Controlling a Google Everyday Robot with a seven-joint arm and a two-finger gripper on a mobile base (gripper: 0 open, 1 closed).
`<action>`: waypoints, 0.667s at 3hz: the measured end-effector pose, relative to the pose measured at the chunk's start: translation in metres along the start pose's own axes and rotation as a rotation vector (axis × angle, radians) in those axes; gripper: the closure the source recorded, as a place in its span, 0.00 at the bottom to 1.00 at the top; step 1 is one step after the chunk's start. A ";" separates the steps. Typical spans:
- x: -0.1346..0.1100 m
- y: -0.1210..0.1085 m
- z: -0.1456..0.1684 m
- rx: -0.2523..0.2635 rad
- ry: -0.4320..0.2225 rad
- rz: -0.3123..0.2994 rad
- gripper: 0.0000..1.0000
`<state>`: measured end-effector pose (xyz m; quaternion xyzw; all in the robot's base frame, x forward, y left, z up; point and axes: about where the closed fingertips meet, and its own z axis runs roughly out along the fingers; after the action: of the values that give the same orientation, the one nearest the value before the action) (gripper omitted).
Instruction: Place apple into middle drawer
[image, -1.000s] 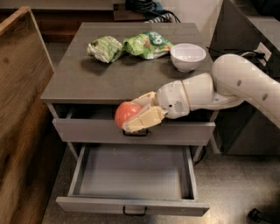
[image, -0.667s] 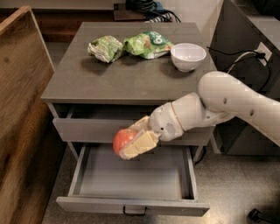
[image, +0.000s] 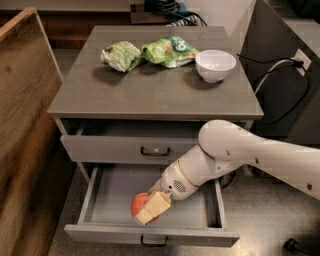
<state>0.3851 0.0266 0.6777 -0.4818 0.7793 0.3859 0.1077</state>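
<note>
The apple (image: 139, 204) is clamped in my jaws, one pale pad pressed across its right face. It sits low inside the open middle drawer (image: 117, 192), over the front centre of the grey floor and just behind the front panel. I cannot tell whether it touches the floor. The jaws are down in the drawer with it, tilted towards the front left.

My white arm (image: 240, 155) comes in from the right, crossing over the drawer's right side wall and covering the right part of its floor. The left part of the floor lies bare.

Directly above, the top drawer (image: 110, 148), whose dark handle has a pale centre spot, is pulled out a little, so its front overhangs the back of the middle drawer, close above my wrist.

On the desk (image: 150, 95), well apart from the apple, two green snack bags (image: 121, 54) (image: 170, 50) lie side by side near the back edge, with a white bowl (image: 215, 65) just to their right.

A tall wooden panel (image: 25, 125) stands beside the desk on the left. Black cables (image: 280, 70) hang against the dark cabinet on the right.
</note>
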 end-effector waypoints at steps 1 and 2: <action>0.000 0.000 0.000 -0.001 -0.001 0.002 1.00; 0.005 -0.004 0.009 -0.005 0.027 0.026 1.00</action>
<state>0.3841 0.0285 0.6673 -0.4771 0.7860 0.3826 0.0908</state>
